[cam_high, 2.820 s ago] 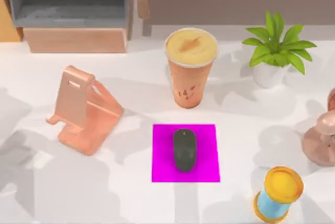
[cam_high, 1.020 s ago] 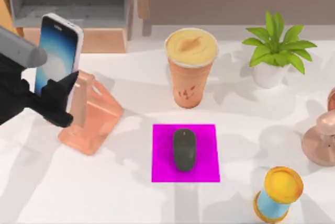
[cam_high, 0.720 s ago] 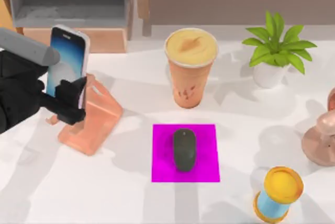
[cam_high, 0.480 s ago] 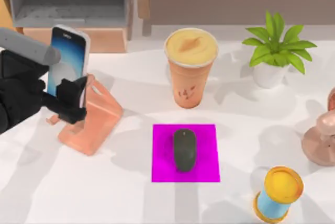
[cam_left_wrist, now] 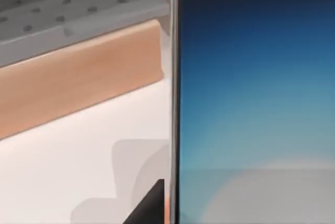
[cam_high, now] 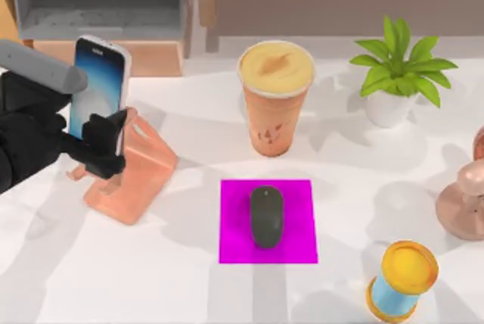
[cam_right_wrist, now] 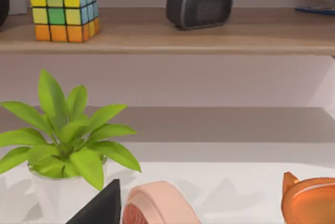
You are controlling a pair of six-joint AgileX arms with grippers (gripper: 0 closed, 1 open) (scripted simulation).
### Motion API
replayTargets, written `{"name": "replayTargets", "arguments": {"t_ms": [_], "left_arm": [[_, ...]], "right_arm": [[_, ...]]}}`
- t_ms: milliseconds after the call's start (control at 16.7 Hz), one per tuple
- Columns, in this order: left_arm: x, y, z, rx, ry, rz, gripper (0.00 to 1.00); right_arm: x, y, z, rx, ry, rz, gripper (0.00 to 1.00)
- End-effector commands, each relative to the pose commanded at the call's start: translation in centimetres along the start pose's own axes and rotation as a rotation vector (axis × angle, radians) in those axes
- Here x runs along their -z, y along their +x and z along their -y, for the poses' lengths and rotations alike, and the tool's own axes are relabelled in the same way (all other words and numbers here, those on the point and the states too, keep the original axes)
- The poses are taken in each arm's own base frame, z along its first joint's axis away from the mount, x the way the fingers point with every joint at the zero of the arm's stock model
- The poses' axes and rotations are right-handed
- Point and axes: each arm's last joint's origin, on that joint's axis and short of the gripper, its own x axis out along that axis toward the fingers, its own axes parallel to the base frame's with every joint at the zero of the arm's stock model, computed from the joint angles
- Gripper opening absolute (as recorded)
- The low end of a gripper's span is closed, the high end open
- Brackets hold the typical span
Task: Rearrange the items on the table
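Left gripper (cam_high: 106, 142) is clamping the phone (cam_high: 100, 85) upright just over the pink stand (cam_high: 132, 169) at table (cam_high: 189, 286) left, screen up, likely lining it up to seat. Mouse (cam_high: 266, 216) is sitting on the mat (cam_high: 302, 244); cup (cam_high: 275, 97) behind.

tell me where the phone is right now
In the top view the smartphone is at the table's left side, upright in the left claw, just above the pink phone stand, left of the orange cup.

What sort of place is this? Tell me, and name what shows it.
Likely a rendered home-office desk: a mouse on a magenta mat, a smartphone held by the left gripper over a phone stand, and shelves behind.
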Motion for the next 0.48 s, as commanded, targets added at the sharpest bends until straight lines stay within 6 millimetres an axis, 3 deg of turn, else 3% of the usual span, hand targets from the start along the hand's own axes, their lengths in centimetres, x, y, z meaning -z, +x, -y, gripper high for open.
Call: {"name": "replayTargets", "arguments": {"t_ms": [360,480], "left_arm": [[0.00,0.00,0.00,0.000,0.000,0.000,0.98],[0.00,0.00,0.00,0.000,0.000,0.000,1.00]], "right_arm": [[0.00,0.00,0.00,0.000,0.000,0.000,1.00],[0.00,0.00,0.00,0.000,0.000,0.000,1.00]]}}
